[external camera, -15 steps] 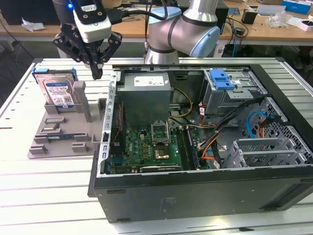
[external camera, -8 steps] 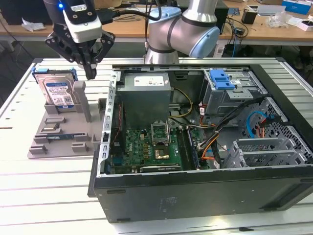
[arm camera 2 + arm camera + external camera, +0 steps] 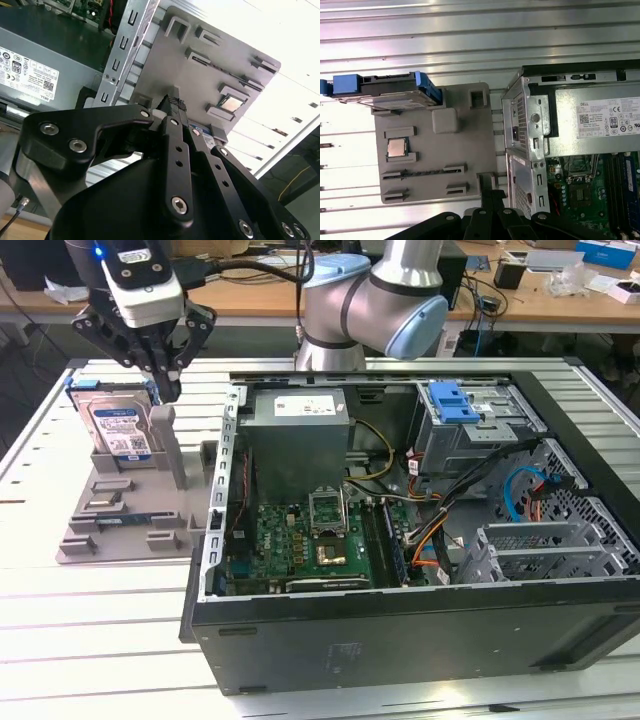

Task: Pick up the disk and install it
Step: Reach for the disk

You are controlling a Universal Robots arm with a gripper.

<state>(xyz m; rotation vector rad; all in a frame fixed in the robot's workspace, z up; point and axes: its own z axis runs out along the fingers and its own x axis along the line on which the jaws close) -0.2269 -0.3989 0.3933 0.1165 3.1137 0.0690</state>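
My fingers [image 3: 174,125], clenched empty, hover near the blue-framed silver hard drive [image 3: 118,428]; it looks stiff, hefty and fragile, so I'd pinch its edges.

My arm [image 3: 405,260] is silver tubing with pale blue joint caps [image 3: 420,328]. My hand [image 3: 165,388] is matte black, its linked bars studded with silver screws [image 3: 178,204], under a white wrist block [image 3: 145,285] showing a blue light [image 3: 98,252].

End effector [image 3: 175,105]: black linkage filling the foreground, fingertips drawn together at a knurled tip.
Fixture plate [image 3: 210,65]: grey, with raised slots, beyond that tip.
Chip [image 3: 231,103]: seated in a plate pocket.
Computer case [image 3: 120,50]: perforated metal edge beside the plate.
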